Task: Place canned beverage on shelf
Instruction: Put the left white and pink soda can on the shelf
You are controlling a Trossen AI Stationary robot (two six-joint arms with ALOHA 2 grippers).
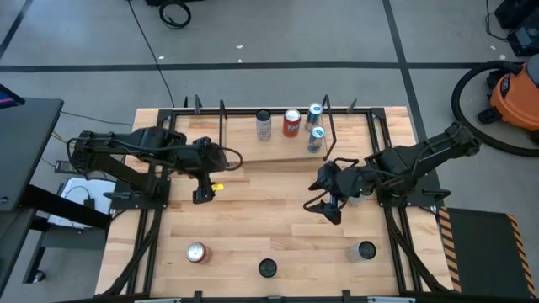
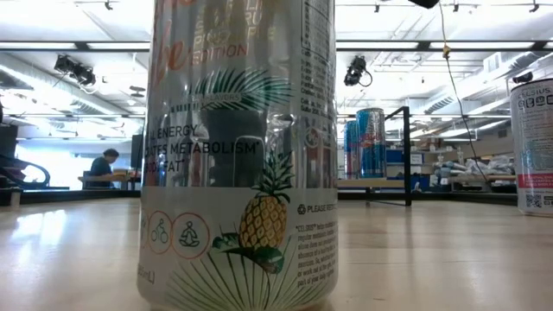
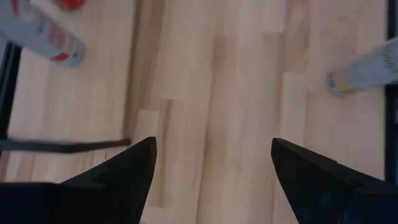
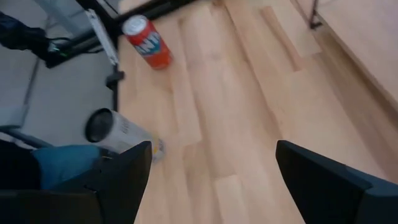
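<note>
Pineapple-printed can (image 2: 238, 155) fills our low camera, standing at the table's (image 1: 253, 227) front edge. Our right gripper (image 4: 211, 168) hangs wide open and empty above the bare middle boards; our left gripper (image 3: 211, 165), equally wide, holds nothing just before the shelf (image 1: 286, 156). Four cans already stand on that shelf at the back. Three more wait along the front edge, among them a red can (image 1: 197, 252), likely staged for pickup, with open wood between.

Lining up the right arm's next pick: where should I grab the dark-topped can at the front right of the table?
Grip the dark-topped can around its mid-body, approaching from the side. It stands upright with open table around it, and the open right gripper is near.
</note>
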